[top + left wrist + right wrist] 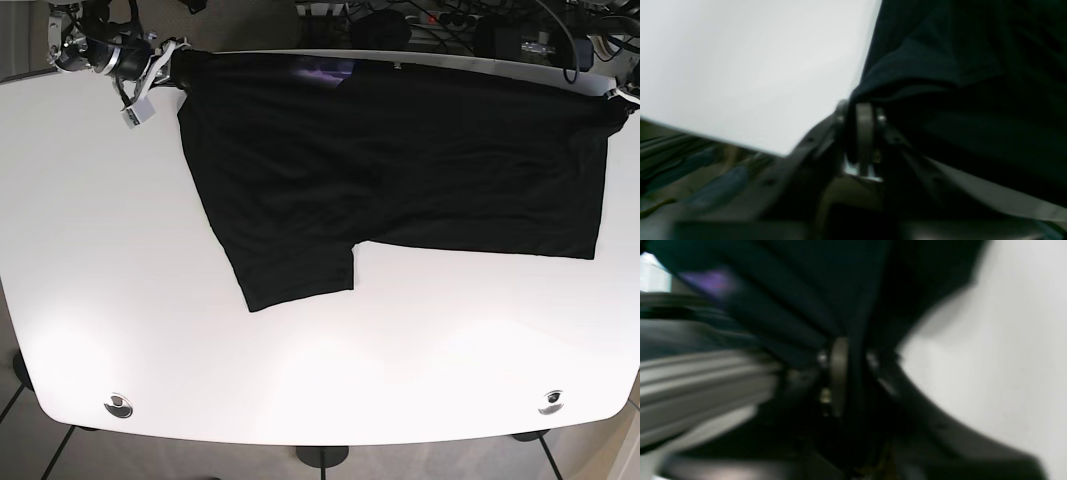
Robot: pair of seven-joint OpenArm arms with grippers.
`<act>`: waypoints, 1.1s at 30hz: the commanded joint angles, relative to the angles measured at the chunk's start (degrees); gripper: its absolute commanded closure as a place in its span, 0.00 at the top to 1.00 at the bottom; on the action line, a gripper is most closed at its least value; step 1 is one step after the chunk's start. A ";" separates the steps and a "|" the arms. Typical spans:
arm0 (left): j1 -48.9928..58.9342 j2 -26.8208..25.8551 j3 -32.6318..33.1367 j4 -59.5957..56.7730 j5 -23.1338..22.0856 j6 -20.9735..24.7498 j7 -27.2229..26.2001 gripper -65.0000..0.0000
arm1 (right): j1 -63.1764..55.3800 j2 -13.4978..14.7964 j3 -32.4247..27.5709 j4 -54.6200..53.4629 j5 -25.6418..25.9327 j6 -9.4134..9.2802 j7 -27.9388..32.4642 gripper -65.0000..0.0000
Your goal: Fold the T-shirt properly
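Note:
A black T-shirt [400, 170] lies stretched across the far half of the white table [320, 360], with one sleeve [295, 270] pointing toward the near side. My right gripper [183, 68] is at the shirt's far-left corner. In the right wrist view this gripper [843, 353] is shut on the dark T-shirt [800, 290]. My left gripper [612, 97] is at the shirt's far-right corner. The left wrist view shows that gripper [863, 113] shut on a bunched fold of the T-shirt [957, 66]. Both wrist views are blurred.
Cables and power strips [440, 18] lie behind the table's far edge. Two round metal fittings [118, 405] [550, 400] sit near the front corners. The table's far edge [300, 52] runs just behind the shirt.

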 commanded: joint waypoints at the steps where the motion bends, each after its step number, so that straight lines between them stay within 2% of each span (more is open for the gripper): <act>1: 0.33 -1.82 -0.56 2.44 1.19 0.12 -1.34 0.34 | -0.33 0.11 0.42 0.85 0.47 0.43 0.59 0.37; 3: 0.33 -1.73 -0.56 3.41 1.81 0.12 -1.34 0.58 | -0.33 0.11 0.42 1.73 0.65 0.43 0.59 0.60; 4: 0.50 -1.73 -0.73 3.59 1.63 0.12 -1.34 0.62 | -0.33 0.03 0.68 2.88 0.56 0.43 0.59 0.70; 5: 0.50 -1.90 -0.82 3.94 1.46 0.12 -1.25 0.63 | -0.33 0.03 0.77 4.46 0.65 0.43 0.59 0.74; 7: 0.68 -1.90 -1.09 6.14 0.31 0.12 -1.25 0.63 | -0.42 0.03 0.77 7.98 0.65 0.43 0.59 0.72; 10: 5.25 -1.99 -2.67 11.15 -7.78 0.12 -1.16 0.63 | -0.15 0.03 0.59 10.79 0.74 0.43 0.50 0.71; 12: 7.01 -1.99 0.15 13.87 -10.94 0.12 -1.16 0.63 | 0.29 -0.24 0.50 10.79 0.74 0.43 0.50 0.71; 15: 7.54 -1.55 5.60 18.53 -11.64 0.12 -1.16 0.63 | 1.43 -0.41 0.42 10.79 0.74 0.43 0.50 0.71; 18: 7.89 0.47 5.86 20.11 -11.73 0.12 -1.16 0.63 | 1.43 -0.50 0.42 10.79 0.74 0.43 0.50 0.70; 19: 7.89 1.09 6.21 20.20 -11.64 0.12 -1.16 0.63 | 1.52 -1.29 0.42 10.70 0.74 0.43 0.50 0.67; 22: 7.62 1.09 11.31 20.03 -11.29 0.12 -1.16 0.63 | 1.52 -1.56 0.42 10.70 0.74 0.43 0.50 0.65; 24: 7.54 1.00 14.39 20.29 -8.74 0.12 -1.16 0.62 | 1.52 -1.73 0.42 10.70 0.74 0.43 0.50 0.65; 26: 6.75 1.35 14.83 19.94 -3.03 0.12 -1.34 0.49 | 1.52 -2.96 0.33 10.61 0.56 0.43 0.50 0.65; 28: 5.51 1.44 14.91 19.85 1.81 0.12 -1.34 0.40 | 1.52 -3.05 0.33 10.61 0.56 0.43 0.50 0.65; 31: 5.25 2.23 15.09 19.85 7.61 0.12 -1.34 0.39 | 1.52 -3.14 0.33 10.61 0.65 0.43 0.50 0.65; 33: 3.93 2.14 16.32 19.76 8.58 0.12 -1.34 0.39 | 1.69 -3.23 0.33 10.61 0.65 0.43 0.50 0.65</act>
